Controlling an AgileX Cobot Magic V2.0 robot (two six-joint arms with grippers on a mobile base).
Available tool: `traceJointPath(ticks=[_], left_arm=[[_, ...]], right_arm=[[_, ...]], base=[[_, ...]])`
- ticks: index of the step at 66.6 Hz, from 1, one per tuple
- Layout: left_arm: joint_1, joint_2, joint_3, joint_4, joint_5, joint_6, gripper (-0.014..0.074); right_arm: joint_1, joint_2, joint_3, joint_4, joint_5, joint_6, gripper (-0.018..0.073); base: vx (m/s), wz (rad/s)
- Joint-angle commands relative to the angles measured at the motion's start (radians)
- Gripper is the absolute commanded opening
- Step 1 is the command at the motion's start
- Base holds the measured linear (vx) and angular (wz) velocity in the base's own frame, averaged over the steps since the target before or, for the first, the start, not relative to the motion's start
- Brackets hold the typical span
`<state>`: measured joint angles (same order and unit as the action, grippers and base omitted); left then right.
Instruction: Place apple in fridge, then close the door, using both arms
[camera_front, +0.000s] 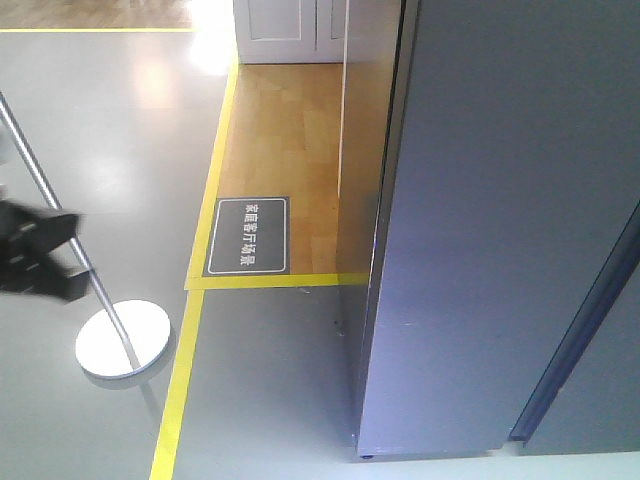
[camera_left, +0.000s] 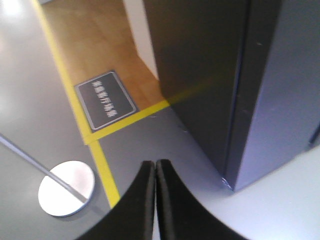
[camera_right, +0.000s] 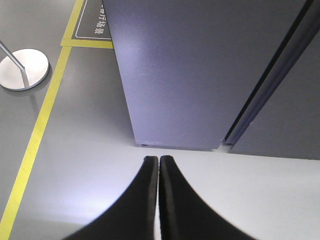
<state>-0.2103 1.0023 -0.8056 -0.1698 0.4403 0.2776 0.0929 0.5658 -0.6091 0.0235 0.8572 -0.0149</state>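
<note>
Nearest in each wrist view are the grippers themselves; the left gripper (camera_left: 155, 172) has its two black fingers pressed flat together with nothing between them, and the right gripper (camera_right: 159, 167) shows the same, jaws together and empty; that suits arms holding nothing, since no apple appears in any view; whether it already lies inside cannot be told, because the interior is hidden.

Beyond the right fingertips, at 12 o'clock, the fridge (camera_right: 200, 75) stands on the pale grey floor (camera_right: 90, 165), its dark grey front unbroken; the door (camera_front: 500, 230) looks flush with the cabinet, with a dark vertical seam running up toward 1 o'clock in the right wrist view; no white lining or shelf shows, so the door reads as shut, and the task seems either finished or not begun; the frames alone do not settle which.

From the left wrist, the fridge's corner sits at 2 o'clock; a thin metal pole on a round base (camera_left: 66, 187) stands at 9 o'clock, well apart from the fridge, probably unrelated to the job; a yellow floor line (camera_left: 102, 165) runs between them.

Farther off, at 11 o'clock, a dark floor sign (camera_front: 247, 236) lies on wooden flooring (camera_front: 280, 130); in the front view a black part of an arm (camera_front: 35, 250) intrudes at 9 o'clock.
</note>
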Motion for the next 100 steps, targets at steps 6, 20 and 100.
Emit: traceJointPath(ticks=[6,20,100], left_arm=[[0.113,-0.243,0.163,-0.008,-0.152,-0.011,-0.0006],[0.226,-0.603,0.459,-0.008,-0.271,-0.037,-0.0006],[0.208,-1.032,0.842,0.17,-0.548,-0.377,-0.0006]], right_arm=[[0.0,0.004,-0.025,-0.002,-0.053,-0.011,-0.0003],[0.0,0.004,-0.025,-0.002,-0.053,-0.011,-0.0003],[0.0,0.004,-0.025,-0.002,-0.054,-0.011,-0.0003]], base=[[0.0,0.0],[0.0,0.0],[0.0,0.0]])
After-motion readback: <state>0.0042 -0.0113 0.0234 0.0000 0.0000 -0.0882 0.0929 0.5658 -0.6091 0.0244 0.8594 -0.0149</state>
